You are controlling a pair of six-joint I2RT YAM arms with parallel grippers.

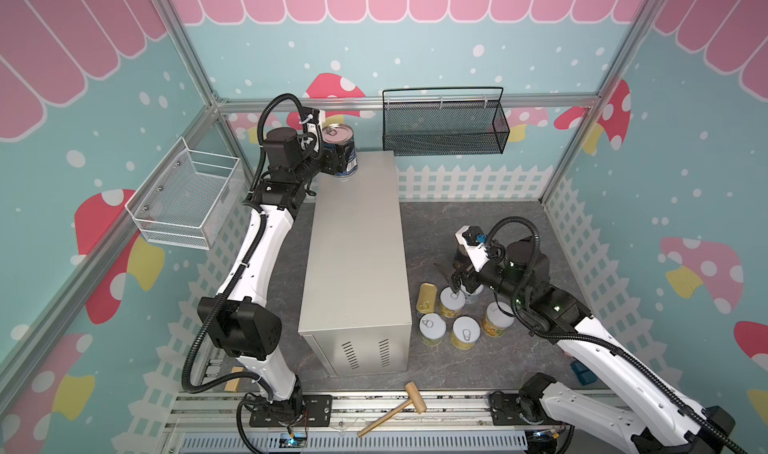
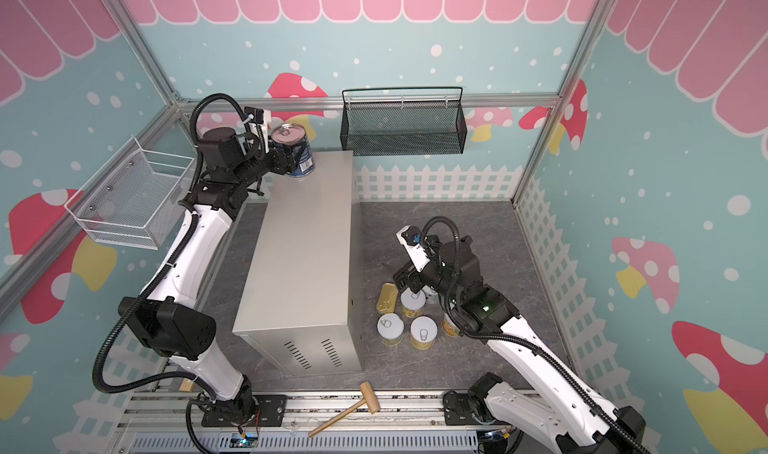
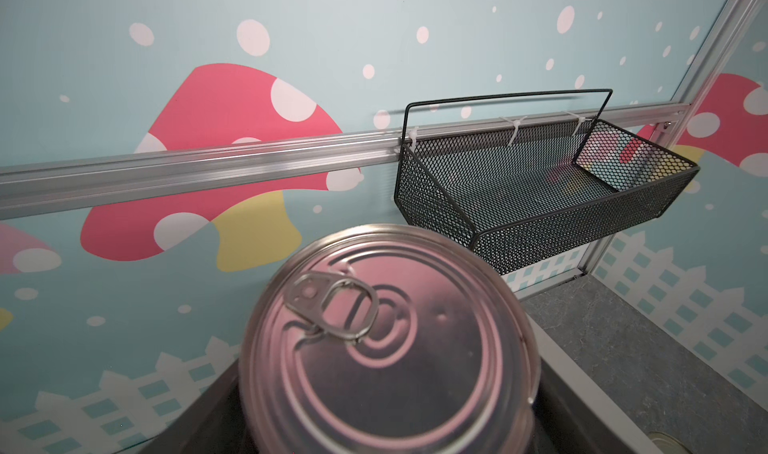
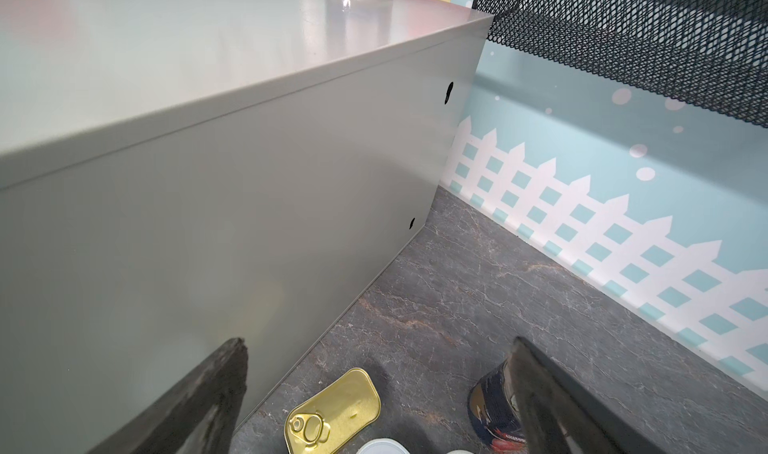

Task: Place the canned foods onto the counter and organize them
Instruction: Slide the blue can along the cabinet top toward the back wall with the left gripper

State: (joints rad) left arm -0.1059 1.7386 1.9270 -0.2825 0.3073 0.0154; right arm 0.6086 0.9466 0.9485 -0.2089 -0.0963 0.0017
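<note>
Left gripper [image 1: 342,159] flanks a tall blue-labelled tin [image 1: 338,133] at the far end of the beige-grey metal counter [image 1: 357,244], likely placing it; grip unclear. Right gripper [image 4: 376,343], jaws apart, hovers over short yellow-labelled tins [image 1: 432,327] beside the counter.

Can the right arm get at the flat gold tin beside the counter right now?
Probably yes. The right gripper hangs open close to the gold tin, with nothing between them; the counter wall stands near on one side, and other tins stand close by.

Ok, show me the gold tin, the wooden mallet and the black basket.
gold tin [image 1: 427,297]: in a top view, lid.
wooden mallet [image 1: 416,397]: in a top view, head.
black basket [image 1: 444,142]: in a top view, front mesh.
</note>
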